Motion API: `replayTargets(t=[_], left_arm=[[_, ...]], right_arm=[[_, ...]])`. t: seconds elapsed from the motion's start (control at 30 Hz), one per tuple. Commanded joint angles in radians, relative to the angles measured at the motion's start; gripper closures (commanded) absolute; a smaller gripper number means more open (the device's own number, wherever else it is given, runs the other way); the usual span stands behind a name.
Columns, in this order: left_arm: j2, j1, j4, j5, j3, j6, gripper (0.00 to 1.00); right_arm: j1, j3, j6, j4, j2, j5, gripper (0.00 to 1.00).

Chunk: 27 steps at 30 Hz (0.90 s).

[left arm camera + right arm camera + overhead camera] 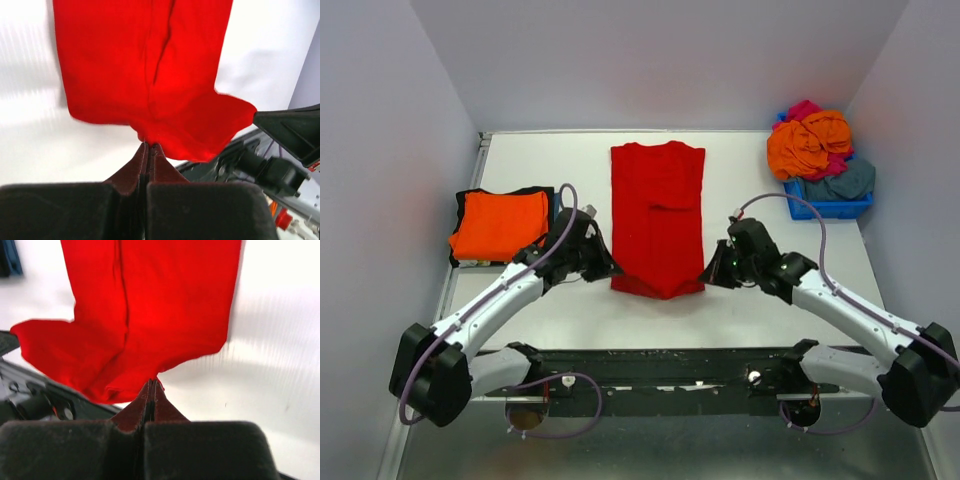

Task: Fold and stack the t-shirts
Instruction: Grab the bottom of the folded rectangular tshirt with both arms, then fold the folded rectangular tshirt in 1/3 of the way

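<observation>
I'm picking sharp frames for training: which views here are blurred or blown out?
Top external: sharp, evenly lit, the red t-shirt clear, only soft shadows. Left wrist: the shirt's edges smeared, the table washed out to white, the left pincer dark and soft up close. Right wrist: the same blurred cloth edges and table glare, the right pincer out of focus.

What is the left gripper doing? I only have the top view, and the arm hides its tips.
Observer: In the left wrist view, the left gripper is shut, pinching the near hem of the red shirt.
Operator: And the other one?
Observer: In the right wrist view, the right gripper is shut too, pinching the same hem at the opposite corner.
</observation>
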Motion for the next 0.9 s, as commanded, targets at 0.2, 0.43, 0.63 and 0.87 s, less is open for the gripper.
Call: replayTargets(t=[0.2, 0.43, 0.63, 0.87], left_arm=[[0.333, 0.159, 0.203, -0.122, 0.237, 0.077, 1.0], [0.542, 0.204, 0.209, -0.144, 0.404, 0.1, 1.0], [0.656, 0.227, 0.192, -0.139, 0.511, 0.11, 1.0], [0.74, 0.241, 0.172, -0.148, 0.6, 0.123, 1.0]], right_arm=[[-0.217, 0.288, -0.17, 0.019, 0.323, -0.038, 0.99], [-0.286, 0.486, -0.225, -0.006, 0.547, -0.053, 0.99], [-0.326, 0.596, -0.251, -0.023, 0.692, -0.076, 0.99], [-0.363, 0.679, -0.267, -0.03, 0.8, -0.095, 0.99]])
